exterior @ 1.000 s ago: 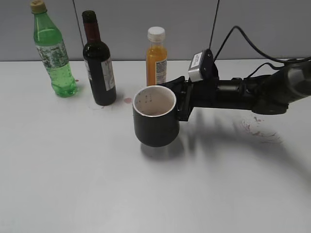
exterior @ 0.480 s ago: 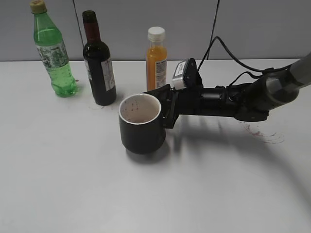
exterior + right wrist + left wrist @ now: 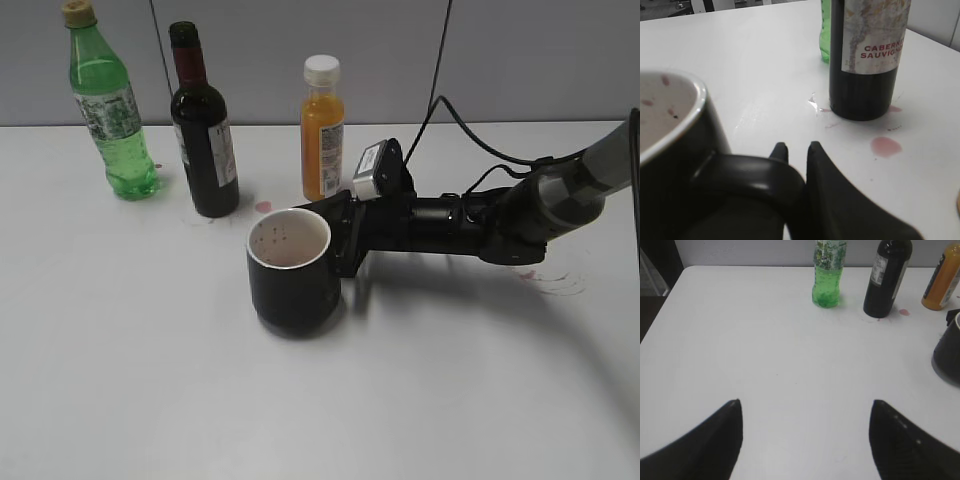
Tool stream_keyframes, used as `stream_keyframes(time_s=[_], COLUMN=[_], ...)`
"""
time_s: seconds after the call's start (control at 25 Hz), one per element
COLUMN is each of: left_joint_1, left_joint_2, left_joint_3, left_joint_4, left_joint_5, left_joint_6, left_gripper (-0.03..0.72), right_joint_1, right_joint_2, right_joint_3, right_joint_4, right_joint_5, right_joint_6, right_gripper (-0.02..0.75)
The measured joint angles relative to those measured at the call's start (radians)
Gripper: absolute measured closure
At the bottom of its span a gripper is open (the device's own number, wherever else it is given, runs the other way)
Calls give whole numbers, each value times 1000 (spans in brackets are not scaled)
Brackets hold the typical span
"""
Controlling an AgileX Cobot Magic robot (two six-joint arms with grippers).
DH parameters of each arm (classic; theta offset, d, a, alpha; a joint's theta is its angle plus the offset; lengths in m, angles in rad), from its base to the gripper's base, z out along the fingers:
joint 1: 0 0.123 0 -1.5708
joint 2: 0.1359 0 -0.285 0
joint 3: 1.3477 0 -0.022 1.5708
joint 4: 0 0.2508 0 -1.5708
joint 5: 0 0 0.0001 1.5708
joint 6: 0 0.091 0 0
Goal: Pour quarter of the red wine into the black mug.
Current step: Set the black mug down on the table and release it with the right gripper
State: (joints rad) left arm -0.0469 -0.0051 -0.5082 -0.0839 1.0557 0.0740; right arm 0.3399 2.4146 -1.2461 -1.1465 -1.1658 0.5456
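The red wine bottle (image 3: 203,130) stands upright at the back left; it also shows in the left wrist view (image 3: 886,277) and in the right wrist view (image 3: 867,55). The black mug (image 3: 292,270) with a speckled white inside rests on the table in front of it, seen too in the left wrist view (image 3: 947,350) and right wrist view (image 3: 675,145). My right gripper (image 3: 345,238) (image 3: 795,147) lies low and is shut on the mug's loop handle (image 3: 752,175). My left gripper (image 3: 805,407) is open and empty over bare table, far left of the mug.
A green plastic bottle (image 3: 105,105) stands at the back left and an orange juice bottle (image 3: 322,125) behind the mug. Pink wine spots (image 3: 262,207) mark the table by the wine bottle, more stains (image 3: 545,278) at the right.
My right gripper carried the mug leftward and lowered it; over the last half second it settled onto the table with little sideways motion. The bottles have not moved.
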Motion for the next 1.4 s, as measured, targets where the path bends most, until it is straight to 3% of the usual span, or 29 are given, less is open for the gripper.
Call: stream_keyframes(time_s=[0.52,0.6,0.72,0.84,1.4], left_joint_1=[0,0,0,0,0], left_joint_2=[0,0,0,0,0], left_joint_3=[0,0,0,0,0], left_joint_4=[0,0,0,0,0], left_joint_5=[0,0,0,0,0], left_joint_6=[0,0,0,0,0], left_gripper=[99,99,99,99,99], right_joint_1=[-1,-3,-13,-27,-149], right_joint_2=[25,25,25,25,-31], right_joint_3=[-2,-2,-3,-6,-6], right_joint_4=[6,-5,-26,-37,-231], right_joint_5=[-2,-18,-32,-38,-44], right_joint_6=[-8,-4,0,2,53], right_gripper=[641,590,438,379,377])
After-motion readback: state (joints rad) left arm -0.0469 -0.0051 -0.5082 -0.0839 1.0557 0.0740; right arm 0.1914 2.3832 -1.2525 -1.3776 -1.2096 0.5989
